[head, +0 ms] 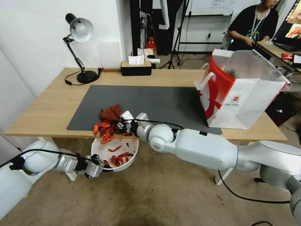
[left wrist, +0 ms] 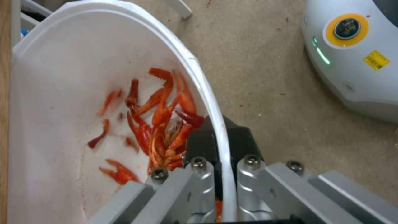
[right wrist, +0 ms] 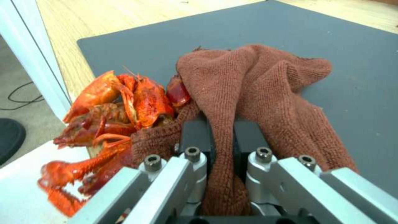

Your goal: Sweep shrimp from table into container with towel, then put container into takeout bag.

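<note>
My right gripper (head: 120,125) is shut on the rust-brown towel (head: 110,113) at the near edge of the table (head: 50,106); the towel (right wrist: 253,90) runs up between its fingers. A heap of red-orange shrimp (head: 104,131) lies at the table's front lip, pressed against the towel, some hanging over the edge (right wrist: 112,109). Just below that edge my left gripper (head: 99,165) is shut on the rim of the white container (head: 131,153), with several shrimp (left wrist: 166,124) lying inside it. The takeout bag (head: 241,94) stands open on the table's right end.
A dark grey mat (head: 156,103) covers the table's middle. A black desk lamp (head: 80,47) stands at the back left and a black tissue box (head: 136,67) at the back centre. The floor (head: 141,194) below the table is concrete.
</note>
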Robot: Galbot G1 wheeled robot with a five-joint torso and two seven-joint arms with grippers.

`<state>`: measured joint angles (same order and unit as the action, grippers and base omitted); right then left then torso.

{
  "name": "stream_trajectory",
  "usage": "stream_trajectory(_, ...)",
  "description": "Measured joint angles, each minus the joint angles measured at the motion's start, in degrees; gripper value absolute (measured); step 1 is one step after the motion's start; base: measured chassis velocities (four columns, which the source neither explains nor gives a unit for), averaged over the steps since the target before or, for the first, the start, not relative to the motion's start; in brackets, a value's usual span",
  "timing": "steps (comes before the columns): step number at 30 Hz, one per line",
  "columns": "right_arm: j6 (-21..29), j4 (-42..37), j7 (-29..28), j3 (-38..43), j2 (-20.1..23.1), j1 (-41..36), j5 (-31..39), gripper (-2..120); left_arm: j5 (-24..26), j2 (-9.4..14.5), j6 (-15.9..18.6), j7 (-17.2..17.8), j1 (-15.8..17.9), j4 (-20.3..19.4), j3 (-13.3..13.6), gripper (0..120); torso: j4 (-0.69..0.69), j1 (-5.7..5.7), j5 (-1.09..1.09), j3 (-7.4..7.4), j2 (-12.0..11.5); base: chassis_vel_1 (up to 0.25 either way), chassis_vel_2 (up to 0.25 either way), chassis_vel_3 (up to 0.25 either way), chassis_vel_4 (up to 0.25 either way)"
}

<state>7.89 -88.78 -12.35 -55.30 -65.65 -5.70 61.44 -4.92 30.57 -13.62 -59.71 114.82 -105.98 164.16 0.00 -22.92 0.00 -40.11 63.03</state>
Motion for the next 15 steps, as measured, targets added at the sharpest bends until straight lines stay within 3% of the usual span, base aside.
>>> stream_trajectory(15, 0.1, -1.0, 0.1, -0.2, 0.5, -0.1, -0.2, 4, 1.2, -1.1, 0.2, 0.1, 0.1, 0.6, 0.0, 0, 0.0, 0.0, 0.0, 0.0, 0.0, 0.0, 0.0, 0.0, 0.0)
